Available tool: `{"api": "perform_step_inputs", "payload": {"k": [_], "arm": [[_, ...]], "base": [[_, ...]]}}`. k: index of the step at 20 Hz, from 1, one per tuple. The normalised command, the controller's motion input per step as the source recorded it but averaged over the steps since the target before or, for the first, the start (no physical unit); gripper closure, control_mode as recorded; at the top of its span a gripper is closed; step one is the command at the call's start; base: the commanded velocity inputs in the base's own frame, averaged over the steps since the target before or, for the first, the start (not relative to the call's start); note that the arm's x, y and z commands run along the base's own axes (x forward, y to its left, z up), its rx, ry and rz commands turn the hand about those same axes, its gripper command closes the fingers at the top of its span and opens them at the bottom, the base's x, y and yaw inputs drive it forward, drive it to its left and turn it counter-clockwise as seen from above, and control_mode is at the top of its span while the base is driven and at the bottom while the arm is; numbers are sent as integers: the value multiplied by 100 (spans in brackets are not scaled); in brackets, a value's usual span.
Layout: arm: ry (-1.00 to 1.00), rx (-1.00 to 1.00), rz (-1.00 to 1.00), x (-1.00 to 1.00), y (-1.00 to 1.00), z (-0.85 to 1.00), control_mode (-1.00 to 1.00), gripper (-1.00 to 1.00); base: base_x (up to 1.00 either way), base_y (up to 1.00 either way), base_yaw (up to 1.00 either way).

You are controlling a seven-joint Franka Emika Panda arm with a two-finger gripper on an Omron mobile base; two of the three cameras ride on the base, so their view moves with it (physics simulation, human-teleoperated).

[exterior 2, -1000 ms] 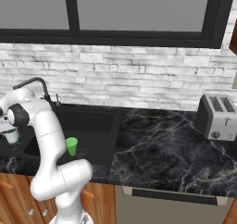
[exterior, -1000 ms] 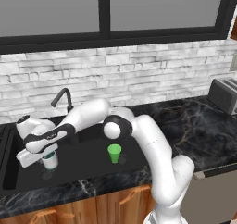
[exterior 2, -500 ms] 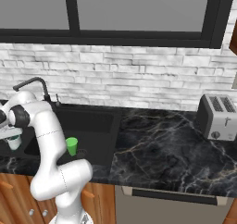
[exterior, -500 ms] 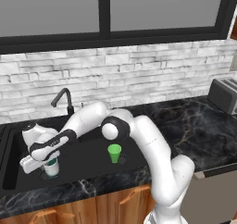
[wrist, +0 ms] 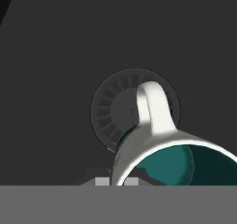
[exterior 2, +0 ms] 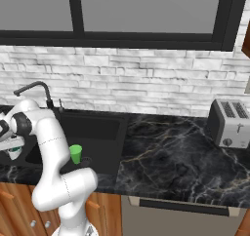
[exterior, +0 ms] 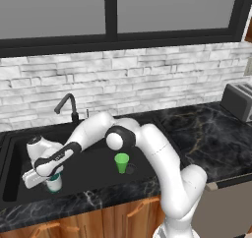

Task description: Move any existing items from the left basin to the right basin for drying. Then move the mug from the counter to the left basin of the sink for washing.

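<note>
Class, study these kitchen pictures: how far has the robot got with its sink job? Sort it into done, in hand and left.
Done: the green cup stands in the right basin. In hand: the end effector, shut on the mug, holds it low in the left basin, above the drain in the hand view. Left: releasing the mug and pulling the arm clear.

Black veined counter with silver toaster; sunken sink with green cup.
</note>
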Motion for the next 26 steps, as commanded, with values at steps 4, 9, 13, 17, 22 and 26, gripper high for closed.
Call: {"api": "perform_step_inputs", "payload": {"k": [4,9,13,17,22,26], "arm": [[0,0,1,0,15,-24,-100,100],[0,0,1,0,13,-23,-100,100],[0,2,0,-6,0,-2,-100,-100],[-1,0,0,-27,0,18,-100,-100],[0,0,0,-22,0,34,-100,-100],[0,0,-1,-14,0,48,-100,-100]], "base": [[0,0,0],[0,0,0],[0,0,0],[0,0,0],[0,0,0],[0,0,0]]}}
